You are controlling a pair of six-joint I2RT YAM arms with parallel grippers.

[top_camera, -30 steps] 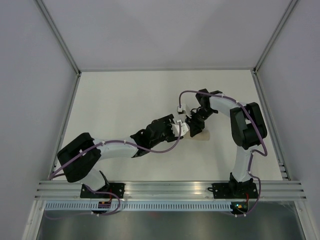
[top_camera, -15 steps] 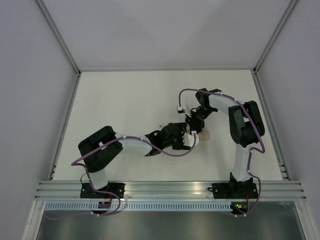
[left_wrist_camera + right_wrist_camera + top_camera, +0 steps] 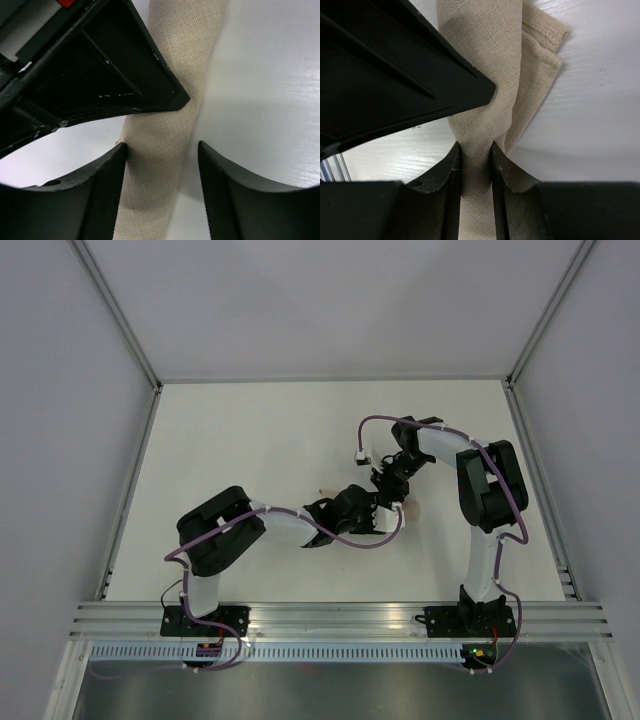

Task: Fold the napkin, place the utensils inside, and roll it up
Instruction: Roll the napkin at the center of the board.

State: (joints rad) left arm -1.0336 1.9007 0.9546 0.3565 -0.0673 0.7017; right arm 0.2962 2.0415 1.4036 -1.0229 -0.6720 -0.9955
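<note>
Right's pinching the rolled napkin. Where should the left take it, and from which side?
Take the napkin by its rolled body from above, jaws across its width, beside the right gripper. It lies flat as a narrow tube, and the open left gripper straddles it there.

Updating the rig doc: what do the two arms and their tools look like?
Left arm and right arm: white links, bulky black joint housings, black base plates. A purple cable loops loosely along each. Left tool and right tool: two matte black fingers with curved inner faces.
</note>
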